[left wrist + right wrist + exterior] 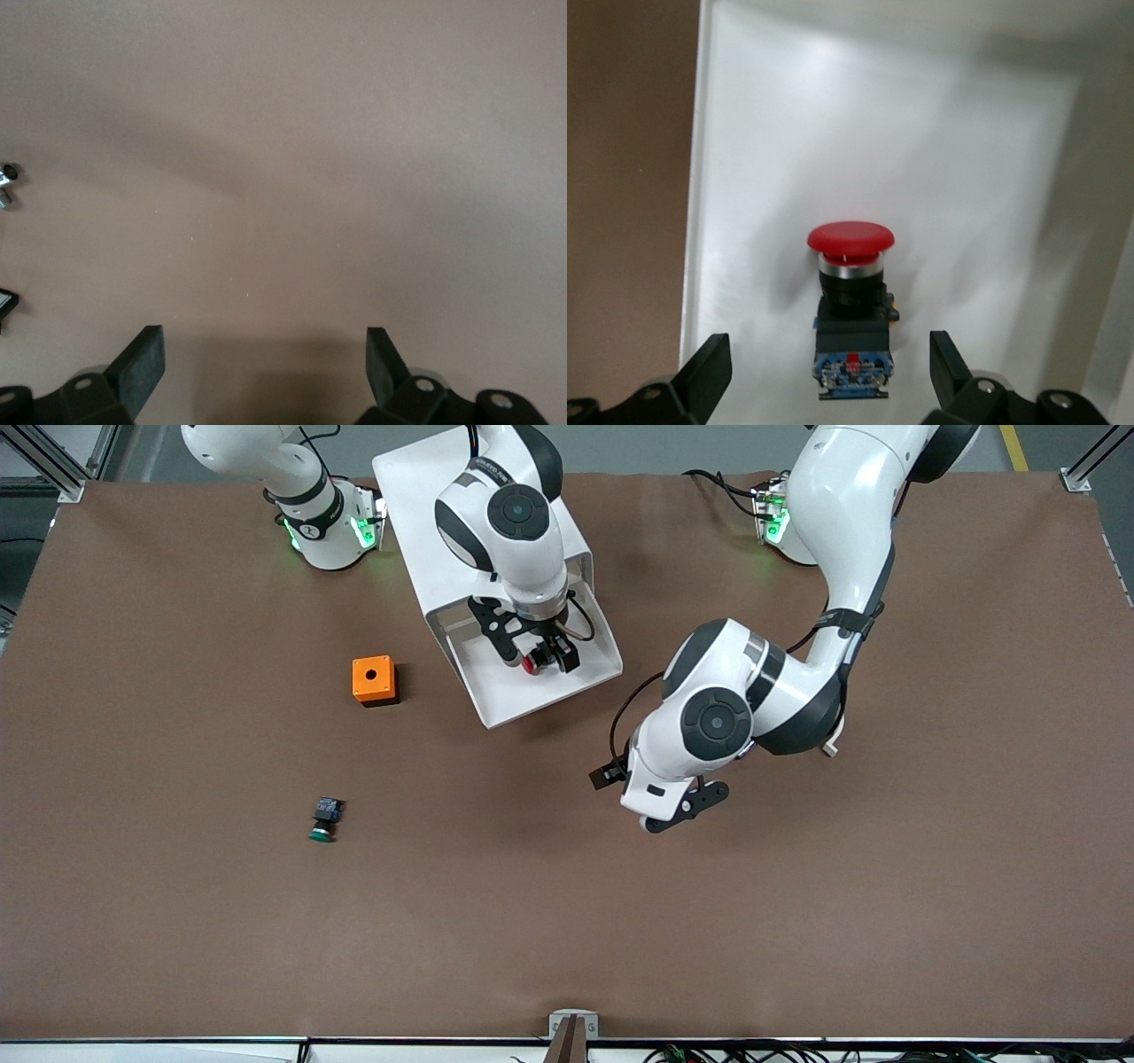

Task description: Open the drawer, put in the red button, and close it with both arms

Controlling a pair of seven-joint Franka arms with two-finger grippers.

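The red button lies on its side on the floor of the open white drawer, pulled out of its white cabinet. In the right wrist view the button shows its red cap and black-and-blue body on the drawer floor. My right gripper hangs just over it, open, with a finger on each side and neither touching it. My left gripper is open and empty over bare brown table, toward the left arm's end from the drawer.
An orange box with a hole stands beside the drawer toward the right arm's end. A green-capped button lies nearer the front camera than the box. The brown table is wide.
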